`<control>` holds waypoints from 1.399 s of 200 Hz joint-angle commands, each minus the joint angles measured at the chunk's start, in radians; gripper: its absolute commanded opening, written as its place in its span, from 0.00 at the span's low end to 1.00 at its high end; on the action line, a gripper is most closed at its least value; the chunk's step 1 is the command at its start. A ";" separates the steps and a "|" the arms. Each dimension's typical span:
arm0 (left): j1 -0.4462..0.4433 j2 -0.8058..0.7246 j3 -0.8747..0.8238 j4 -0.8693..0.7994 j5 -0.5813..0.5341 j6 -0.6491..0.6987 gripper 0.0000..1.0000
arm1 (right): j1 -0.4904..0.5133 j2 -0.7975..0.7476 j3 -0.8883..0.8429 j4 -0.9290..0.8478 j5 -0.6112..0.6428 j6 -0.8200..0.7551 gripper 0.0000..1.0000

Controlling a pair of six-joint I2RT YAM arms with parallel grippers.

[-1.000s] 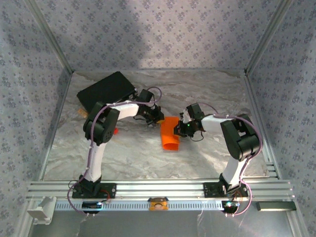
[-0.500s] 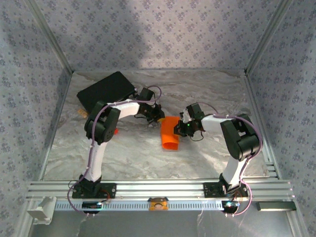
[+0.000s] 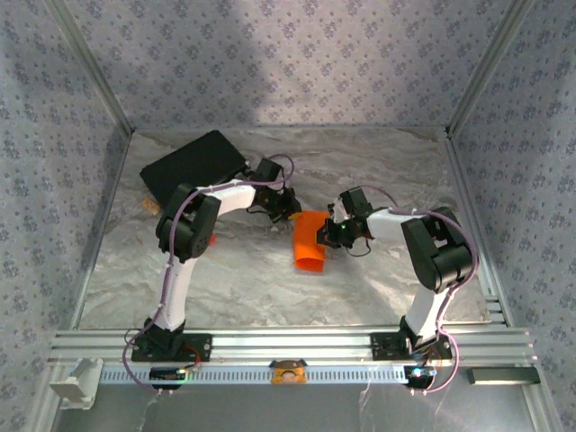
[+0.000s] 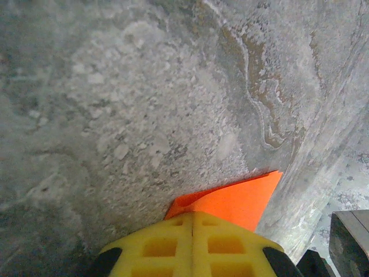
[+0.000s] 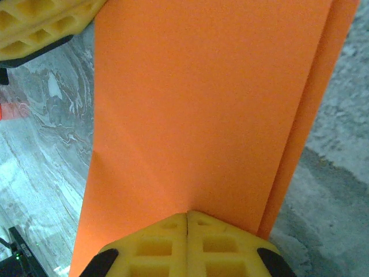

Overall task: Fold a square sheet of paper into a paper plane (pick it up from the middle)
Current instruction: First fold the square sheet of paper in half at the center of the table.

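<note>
The square sheet of paper lies folded into a long orange strip on the marbled table, its near end curled. My left gripper is shut, its yellow tips at the strip's far left corner, where the top layer lifts a little. In the left wrist view the jaws meet with no gap. My right gripper is shut too, at the strip's right edge. In the right wrist view its tips sit on the flat orange face, with the left gripper's fingers at the top left corner.
A black case lies at the back left beside the left arm. A small red block sits by the left arm's elbow, left of the paper. Patterned walls enclose the table, and an aluminium rail runs along the near edge.
The left arm has shifted very slightly at the paper's corner. The paper and the right gripper stay where they were.
</note>
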 commanded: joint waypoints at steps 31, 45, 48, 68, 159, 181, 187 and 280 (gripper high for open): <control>0.037 0.047 0.030 0.029 -0.145 -0.031 0.00 | -0.003 0.044 -0.025 -0.150 0.049 -0.022 0.00; 0.036 0.051 0.034 0.033 -0.147 -0.037 0.00 | -0.003 0.045 -0.025 -0.151 0.048 -0.023 0.00; 0.036 0.053 0.036 0.032 -0.147 -0.038 0.00 | -0.004 0.045 -0.025 -0.151 0.047 -0.023 0.00; 0.035 0.055 0.045 0.015 -0.162 -0.039 0.00 | -0.004 0.046 -0.024 -0.152 0.045 -0.025 0.00; 0.024 0.070 0.118 -0.079 -0.230 -0.029 0.00 | -0.005 0.044 -0.023 -0.154 0.043 -0.029 0.00; 0.012 0.075 0.152 -0.144 -0.247 -0.003 0.00 | -0.005 0.044 -0.023 -0.155 0.043 -0.028 0.00; 0.008 0.072 0.155 -0.156 -0.258 0.002 0.00 | -0.007 0.045 -0.023 -0.153 0.041 -0.030 0.00; -0.007 -0.154 0.048 -0.167 -0.171 0.130 0.00 | -0.022 0.033 -0.004 -0.174 0.009 -0.071 0.00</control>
